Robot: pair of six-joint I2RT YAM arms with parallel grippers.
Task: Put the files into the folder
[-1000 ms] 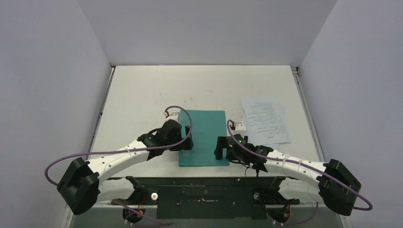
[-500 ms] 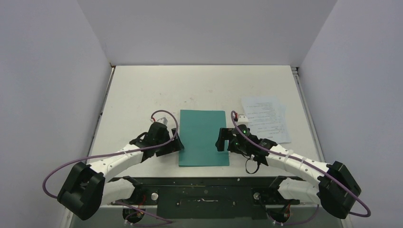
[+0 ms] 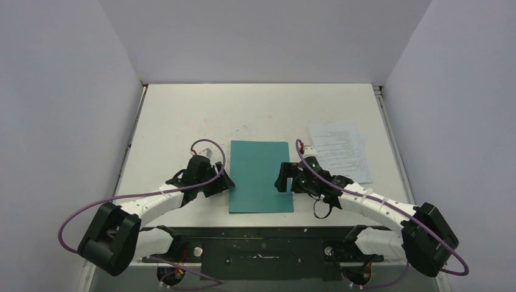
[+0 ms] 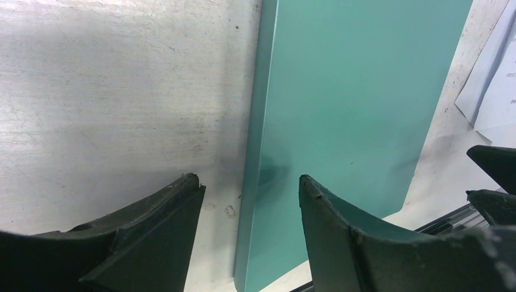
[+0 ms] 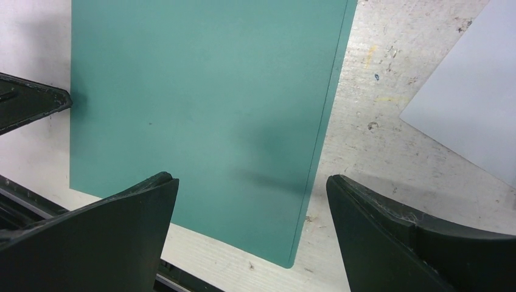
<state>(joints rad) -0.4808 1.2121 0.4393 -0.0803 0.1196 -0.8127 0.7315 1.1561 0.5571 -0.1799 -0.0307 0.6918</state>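
The teal-green folder [image 3: 260,176] lies shut and flat on the table in the middle; it also shows in the left wrist view [image 4: 347,121] and the right wrist view [image 5: 195,103]. The files [image 3: 341,152], white printed sheets, lie in a loose stack to its right, apart from it; a corner shows in the right wrist view [image 5: 468,103]. My left gripper [image 3: 224,182] is open and empty, its jaws either side of the folder's left spine edge [image 4: 251,182]. My right gripper [image 3: 282,177] is open and empty, its jaws either side of the folder's right edge [image 5: 252,182].
The white table [image 3: 182,121] has grey walls on three sides. A dark metal rail [image 3: 261,243] runs along the near edge between the arm bases. Purple cables loop from both arms.
The left gripper drew back leftward off the folder to its left edge. The right gripper moved up along the folder's right edge. The folder and files stayed put.
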